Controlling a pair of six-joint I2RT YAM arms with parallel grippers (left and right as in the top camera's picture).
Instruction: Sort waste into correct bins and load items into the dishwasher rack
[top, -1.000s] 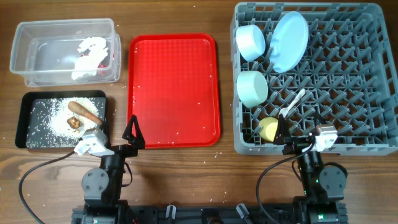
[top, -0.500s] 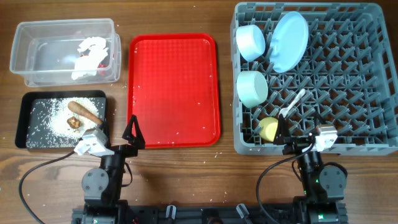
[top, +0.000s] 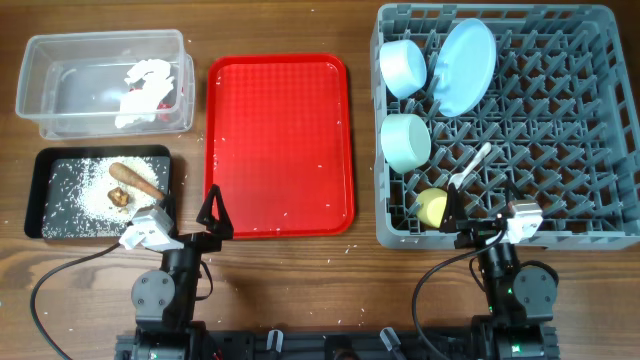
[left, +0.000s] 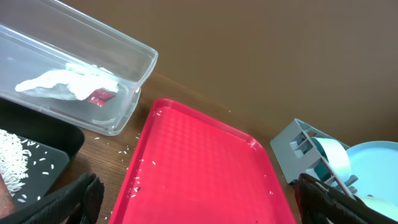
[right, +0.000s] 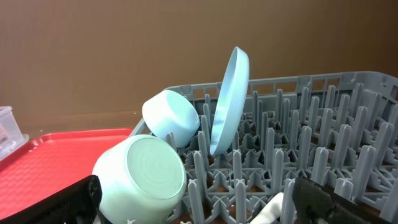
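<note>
The left end effector (left: 198, 190), spread and empty, hangs at the flat red serving tray's (top: 280, 130) near edge; the crumpled white-and-red paper wrapper (top: 145, 85) lies ahead-left in the clear plastic tub (top: 100, 40). The right end effector (right: 196, 190), likewise spread, faces the grey pegged plastic dishwasher rack (top: 560, 238), where the white plastic spoon (top: 470, 165) slants away rightward just ahead, closely hemmed in; the wooden table (top: 370, 290) nearby offers free room.

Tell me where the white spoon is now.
Overhead, the white spoon lies in the dishwasher rack, just right of the pale green bowl and yellow cup.
</note>
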